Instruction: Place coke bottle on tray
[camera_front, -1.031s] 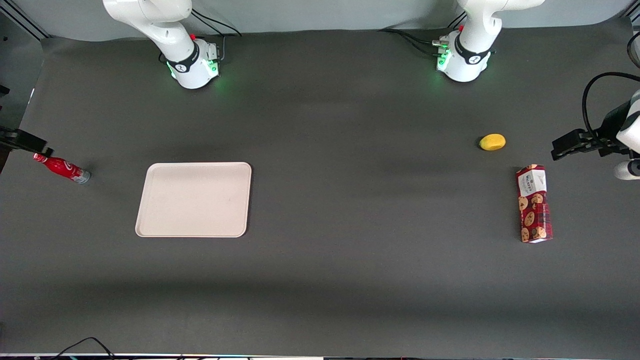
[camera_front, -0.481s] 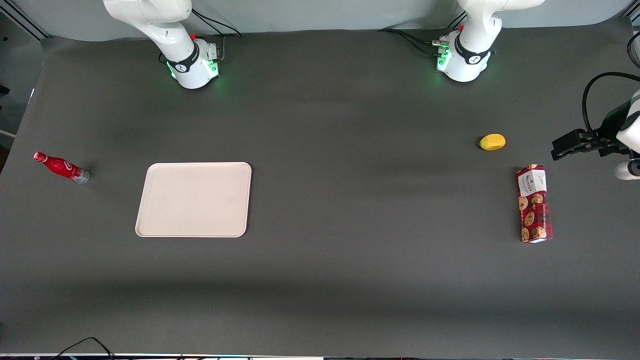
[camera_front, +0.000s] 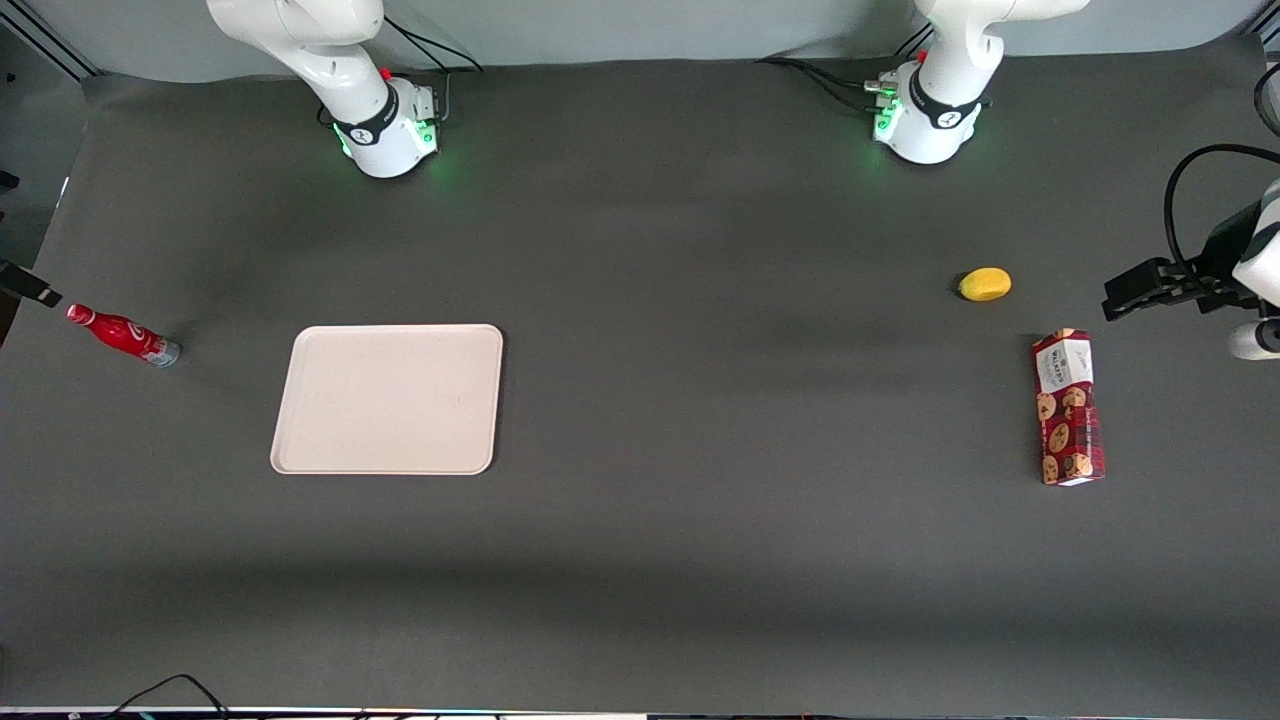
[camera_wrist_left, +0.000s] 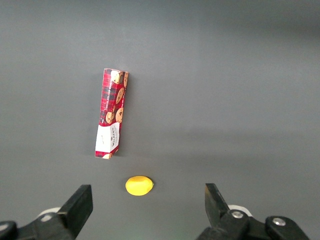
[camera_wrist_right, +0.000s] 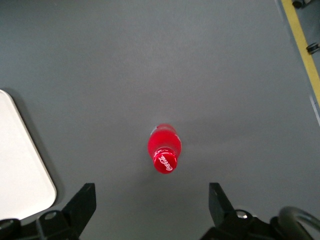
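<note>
Dark grey tabletop (camera_front: 700, 560), pale wall (camera_front: 650, 25)

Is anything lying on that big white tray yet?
Nothing: the tray is bare. The coke bottle stands on the table beside it, under the open pincer. What the tray covers cannot be seen.

From the front, the picture's edge cuts off nearly all of the pincer (camera_front: 28, 284), leaving one dark tip above the coke bottle (camera_front: 123, 335); in the right wrist view only its two spread fingers (camera_wrist_right: 82, 204) show, their mount cropped; seen from straight above, the bottle's cap hides part of its body; the tray (camera_wrist_right: 22, 170), beside the pincer, shows one rounded corner.
</note>
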